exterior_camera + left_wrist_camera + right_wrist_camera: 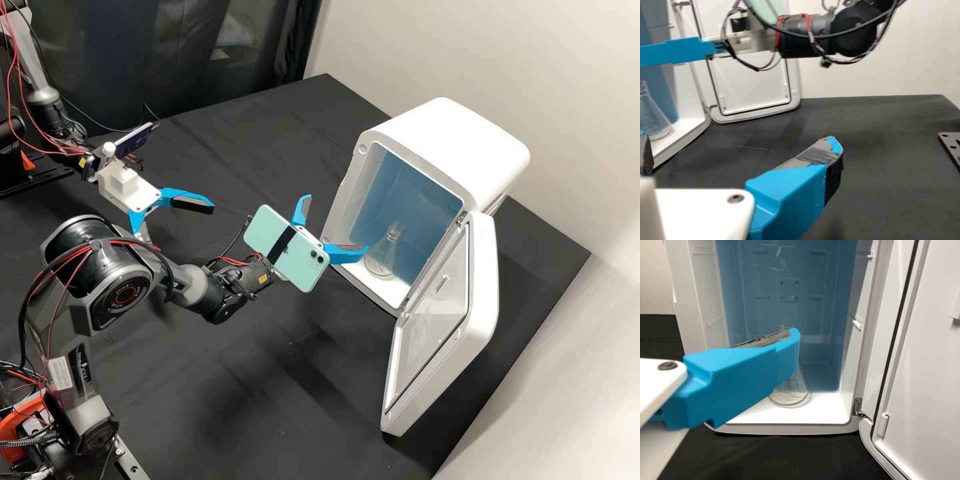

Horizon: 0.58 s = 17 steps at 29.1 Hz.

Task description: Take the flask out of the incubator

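Black bench (280, 373), matt surface. Standing directly on it, toward the right edge: white incubator (460, 147), upright, door (447, 320) swung open.

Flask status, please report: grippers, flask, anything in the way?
Right gripper open, empty, at incubator mouth; left gripper open, empty, farther off over bench. Flask upright inside incubator, untouched. Door open wide, nothing seen blocking.

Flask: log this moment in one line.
flask: upright inside incubator | door: open | right gripper: open, at opening | left gripper: open
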Available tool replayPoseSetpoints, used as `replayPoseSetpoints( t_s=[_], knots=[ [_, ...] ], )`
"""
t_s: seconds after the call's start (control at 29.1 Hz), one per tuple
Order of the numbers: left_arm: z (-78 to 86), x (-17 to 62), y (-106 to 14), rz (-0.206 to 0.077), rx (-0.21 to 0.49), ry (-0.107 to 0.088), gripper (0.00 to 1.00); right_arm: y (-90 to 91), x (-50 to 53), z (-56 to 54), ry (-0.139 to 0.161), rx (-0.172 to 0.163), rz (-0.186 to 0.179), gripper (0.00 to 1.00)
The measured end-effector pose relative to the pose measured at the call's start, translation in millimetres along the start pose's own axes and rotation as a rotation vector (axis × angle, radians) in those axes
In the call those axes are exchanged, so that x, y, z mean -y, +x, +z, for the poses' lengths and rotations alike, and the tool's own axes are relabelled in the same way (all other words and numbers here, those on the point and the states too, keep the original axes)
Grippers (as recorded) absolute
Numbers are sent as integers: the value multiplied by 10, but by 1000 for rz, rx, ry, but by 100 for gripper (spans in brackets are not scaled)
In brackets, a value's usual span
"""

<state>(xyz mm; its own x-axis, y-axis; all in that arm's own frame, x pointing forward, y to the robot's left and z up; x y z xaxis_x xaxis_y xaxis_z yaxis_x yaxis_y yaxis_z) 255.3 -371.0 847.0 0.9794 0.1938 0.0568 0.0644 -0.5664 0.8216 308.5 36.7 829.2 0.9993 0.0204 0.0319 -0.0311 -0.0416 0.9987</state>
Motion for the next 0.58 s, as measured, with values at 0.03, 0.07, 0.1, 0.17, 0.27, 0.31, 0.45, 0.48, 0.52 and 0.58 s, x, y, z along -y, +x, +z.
replayPoseSetpoints(
  t_s=[0.03, 0.07, 0.1, 0.17, 0.27, 0.31, 0.45, 0.48, 0.52, 0.58],
  knots=[
    [-20, -5, -2, 4, -7, -2, 100, 0, 0, 0, 0, 0, 0, 100],
    [-46, -4, -4, 3, -17, -4, 100, 0, 0, 0, 0, 0, 0, 100],
    [-76, -5, 1, 7, -27, -5, 100, 0, 0, 0, 0, 0, 0, 100],
    [-124, 0, 28, 11, -41, -8, 100, 0, 0, 0, 0, 0, 0, 100],
    [-210, 13, 105, 10, -65, -11, 100, 0, 0, 0, 0, 0, 0, 100],
    [-233, 14, 127, 10, -71, -12, 100, 0, 0, 0, 0, 0, 0, 100],
    [-320, 18, 204, 14, -94, -15, 100, 0, 0, 0, 0, 0, 0, 100],
    [-330, 20, 220, 15, -96, -15, 100, 0, 0, 0, 0, 0, 0, 100],
    [-339, 10, 240, 20, -101, -17, 100, 0, 0, 0, 0, 0, 0, 100],
    [-350, 13, 275, 22, -101, -17, 100, 0, 0, 0, 0, 0, 0, 100]
  ],
)
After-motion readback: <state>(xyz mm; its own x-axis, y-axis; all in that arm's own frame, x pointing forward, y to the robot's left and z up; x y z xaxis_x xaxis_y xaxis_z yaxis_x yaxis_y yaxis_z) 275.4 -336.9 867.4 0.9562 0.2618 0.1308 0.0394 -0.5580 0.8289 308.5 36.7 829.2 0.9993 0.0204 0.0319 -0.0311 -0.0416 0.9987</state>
